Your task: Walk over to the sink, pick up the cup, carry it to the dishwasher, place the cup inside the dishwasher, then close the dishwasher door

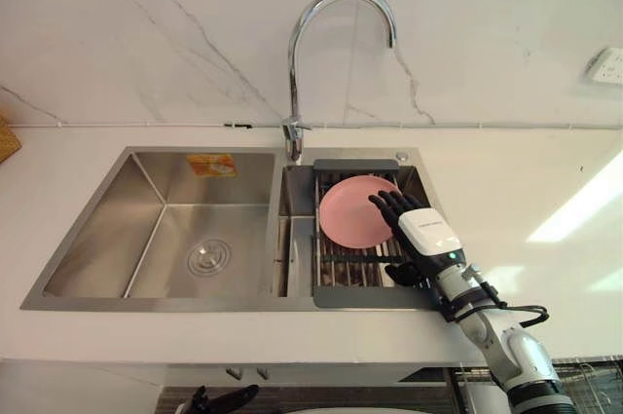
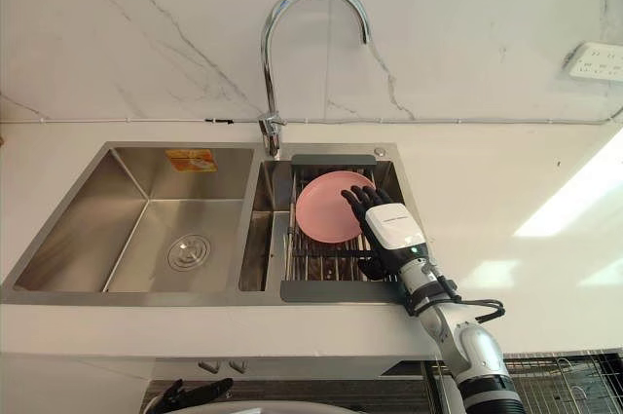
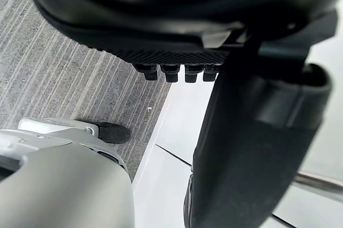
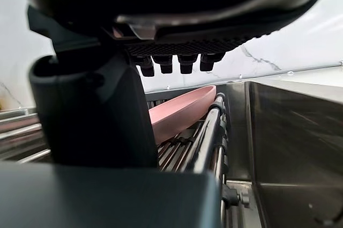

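The right hand [image 1: 423, 231] is open, with its fingers extended and slightly bent. It hangs over the right compartment of the sink [image 1: 97, 229]. Its fingertips [image 1: 384, 202] lie at the right edge of a pink plate [image 1: 350, 214]. Contact with the rim cannot be confirmed. In the right wrist view the plate appears just past the fingertips, with nothing between thumb and fingers.

No cup is visible. The only item available to lift is the pink plate. It lies tilted on the dark drying rack [image 1: 346, 268] that spans this compartment.

Step in hand: approach and grasp.
- Lower the fingers over the raised rim and bring the thumb under or against the opposite face.
- A shallow, smooth plate is likely to slip from a fingertip pinch, so seat the rim deep in the hand before closing.
- Lift clear of the rack bars before moving sideways, so the lower edge does not catch.
- Keep clear of the faucet [image 1: 292, 63] behind the rack.

The left hand [image 3: 161, 19] hangs idle and relaxed over the floor. A wire basket [image 2: 569, 375] appears below the worktop [image 1: 526, 180] edge at the right. It is probably the dishwasher.
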You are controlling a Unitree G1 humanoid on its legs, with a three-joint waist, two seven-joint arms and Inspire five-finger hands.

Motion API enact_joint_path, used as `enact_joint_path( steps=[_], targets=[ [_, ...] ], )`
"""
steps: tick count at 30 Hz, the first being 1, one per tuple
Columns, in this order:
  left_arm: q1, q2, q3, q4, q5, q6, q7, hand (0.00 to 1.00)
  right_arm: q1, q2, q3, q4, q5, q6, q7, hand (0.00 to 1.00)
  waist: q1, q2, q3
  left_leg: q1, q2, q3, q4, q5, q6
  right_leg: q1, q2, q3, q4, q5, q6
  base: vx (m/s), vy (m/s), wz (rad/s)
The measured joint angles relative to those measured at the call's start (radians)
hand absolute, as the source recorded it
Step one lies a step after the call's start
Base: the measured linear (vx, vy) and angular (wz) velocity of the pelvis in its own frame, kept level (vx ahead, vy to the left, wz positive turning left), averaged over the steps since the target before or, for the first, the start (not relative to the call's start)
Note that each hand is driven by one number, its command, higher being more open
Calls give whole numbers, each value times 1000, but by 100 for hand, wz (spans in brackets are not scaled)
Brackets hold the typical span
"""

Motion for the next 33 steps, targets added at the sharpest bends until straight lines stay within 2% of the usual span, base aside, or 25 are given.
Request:
enact_joint_path(
  steps=[9, 33],
  targets=[
    [-2, 8, -25, 10, 0, -5, 22, 100, -62, -11, 42, 39, -51, 15, -52, 100, -4, -8, 6, -10, -4, -7, 0, 5, 6, -8, -3, -5, 0, 0, 0, 0, 1, 1],
    [-39, 18, -38, 40, 4, -25, 37, 100, -191, -35, 152, 159, -115, 48, -95, 100, -10, -17, 23, -18, 1, -24, -1, 27, -4, -7, 1, -22, -1, 5, -5, -13, 0, 1]
  ],
)
